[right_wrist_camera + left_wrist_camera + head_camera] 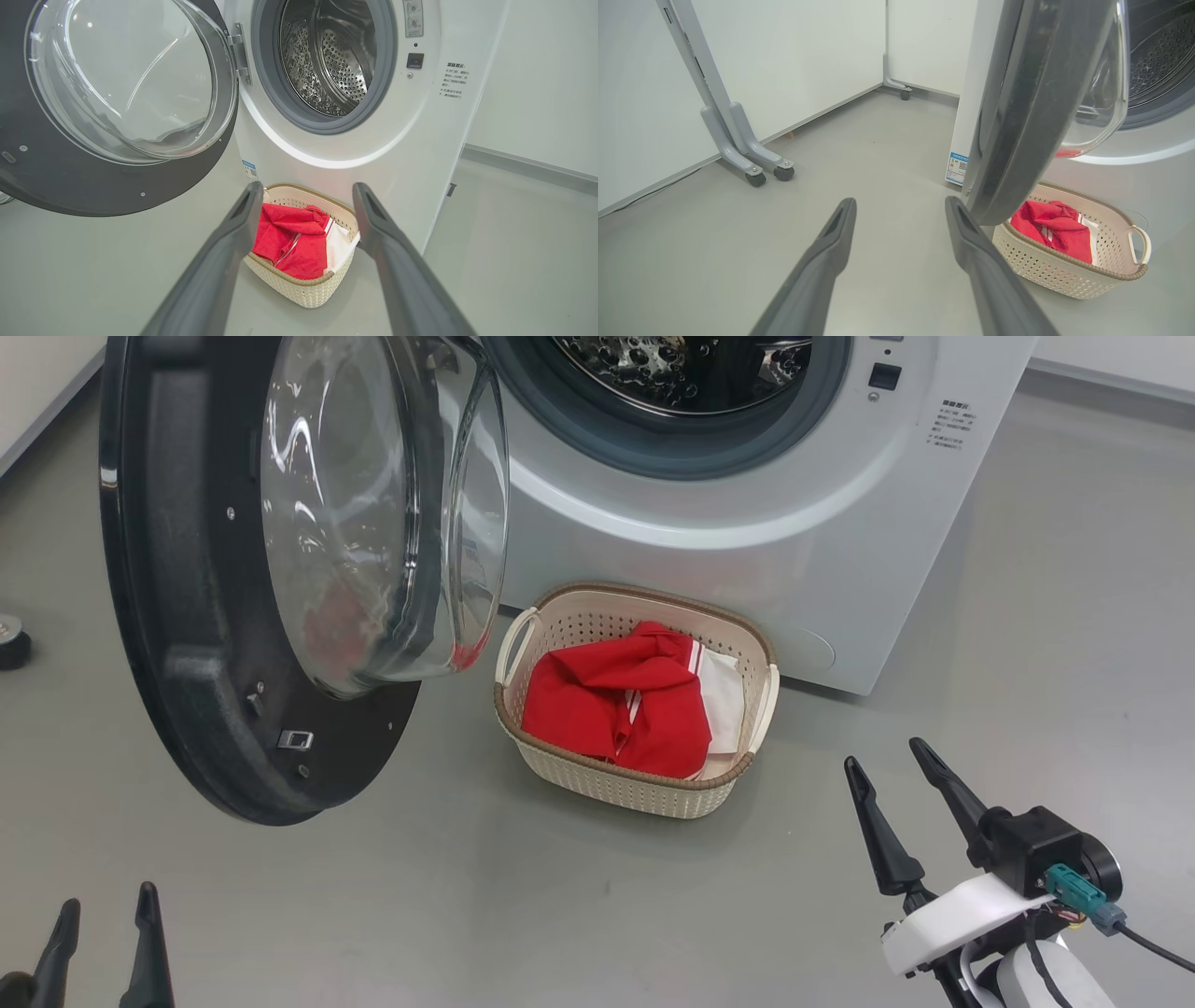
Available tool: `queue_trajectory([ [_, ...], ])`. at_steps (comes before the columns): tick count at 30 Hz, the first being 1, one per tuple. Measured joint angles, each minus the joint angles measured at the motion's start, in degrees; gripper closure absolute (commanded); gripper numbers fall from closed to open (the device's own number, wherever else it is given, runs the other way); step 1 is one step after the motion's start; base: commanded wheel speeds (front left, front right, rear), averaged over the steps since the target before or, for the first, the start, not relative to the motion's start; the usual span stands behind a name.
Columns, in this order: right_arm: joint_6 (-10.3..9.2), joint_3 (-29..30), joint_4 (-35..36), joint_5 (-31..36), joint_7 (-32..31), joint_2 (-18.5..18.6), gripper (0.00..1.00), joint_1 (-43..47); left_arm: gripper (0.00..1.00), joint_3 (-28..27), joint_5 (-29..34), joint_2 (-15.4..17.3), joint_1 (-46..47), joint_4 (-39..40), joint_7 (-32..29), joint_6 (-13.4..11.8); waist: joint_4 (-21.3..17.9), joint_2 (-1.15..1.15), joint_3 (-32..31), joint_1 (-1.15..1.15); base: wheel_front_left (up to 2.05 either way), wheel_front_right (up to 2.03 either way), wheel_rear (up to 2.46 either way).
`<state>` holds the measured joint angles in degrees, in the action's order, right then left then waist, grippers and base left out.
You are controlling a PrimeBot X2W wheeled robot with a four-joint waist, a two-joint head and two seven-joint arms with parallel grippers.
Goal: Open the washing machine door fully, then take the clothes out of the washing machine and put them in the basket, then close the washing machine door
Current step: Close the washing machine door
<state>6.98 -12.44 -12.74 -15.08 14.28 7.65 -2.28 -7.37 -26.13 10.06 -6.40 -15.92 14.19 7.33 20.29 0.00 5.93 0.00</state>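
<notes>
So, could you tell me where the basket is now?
In the head view the basket sits mid-frame on the floor, in front of the washing machine, right of its open door.

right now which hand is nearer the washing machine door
Left. The left hand is open, low and just in front of the lower rim of the washing machine door. The right hand, also open, is off to the right, beyond the basket.
</notes>
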Motion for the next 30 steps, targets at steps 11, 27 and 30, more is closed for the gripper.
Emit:
queue_trajectory([
  [11, 0.0, 0.11, 0.01, 0.01, 0.0, -0.11, 0.0, 0.09, 0.0, 0.02, 0.11, 0.05, 0.07, -0.4, 0.07, 0.0, 0.11, 0.0, 0.18, 0.0, 0.0, 0.0, 0.0],
  [27, 0.0, 0.3, 0.01, 0.05, 0.0, -0.19, 0.0, 0.23, 0.0, -0.88, 0.86, -0.04, 0.25, 0.46, 0.08, 0.0, 0.09, 0.0, -0.11, 0.0, 0.0, 0.0, 0.0],
  [30, 0.0, 0.3, 0.01, 0.05, 0.0, -0.24, 0.0, 0.26, 0.0, -0.9, 1.0, -0.07, 0.25, 0.68, 0.08, 0.0, 0.08, 0.0, -0.14, 0.0, 0.0, 0.0, 0.0],
])
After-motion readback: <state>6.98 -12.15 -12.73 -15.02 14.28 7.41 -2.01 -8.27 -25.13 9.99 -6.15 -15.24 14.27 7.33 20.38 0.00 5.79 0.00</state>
